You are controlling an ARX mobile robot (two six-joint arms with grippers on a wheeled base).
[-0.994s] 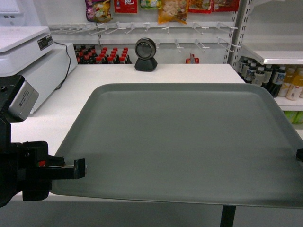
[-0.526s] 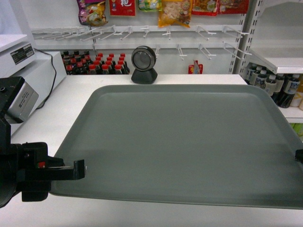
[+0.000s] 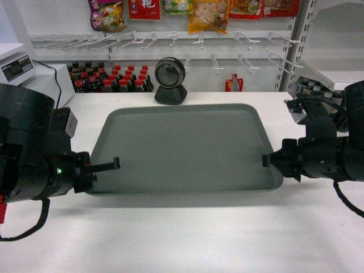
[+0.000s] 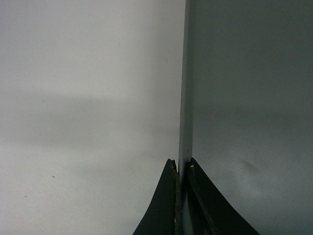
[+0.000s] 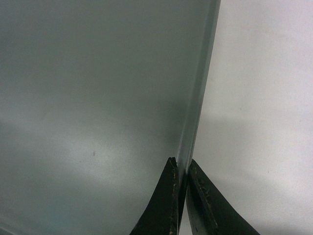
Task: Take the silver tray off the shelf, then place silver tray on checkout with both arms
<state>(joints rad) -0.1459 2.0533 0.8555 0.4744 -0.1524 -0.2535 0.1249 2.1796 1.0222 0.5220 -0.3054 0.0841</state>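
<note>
- Holding the silver tray (image 3: pixel 182 145) by its two short edges, the left gripper (image 3: pixel 115 164) and the right gripper (image 3: pixel 265 160) are each closed down to a thin slit on the raised rim; both wrist views show the rim pinched between the narrow black tips.
- The tray sits over the middle of the white tabletop (image 3: pixel 187 233) of the checkout, its far edge just in front of the round black scanner (image 3: pixel 171 75) near the tabletop's back edge. A shadow runs under the near edge, so I cannot tell whether it is fully resting or a little above the surface.
- Main risk: letting go while the tray is not yet down. It would drop, clatter and possibly skid toward the front edge.
- Uneven release is the next worry. If one gripper opens first, the other keeps a hold on a thin rim and could twist or drag the tray askew.
- Each grip covers only a small bite of rim on a large flat tray, so any mismatch in arm height or spacing could make the rim slip out or flex the tray.
- Pushing further back could nudge the scanner; the cash register (image 3: pixel 17 68) at the back left corner lies well apart and seems less of a concern.
</note>
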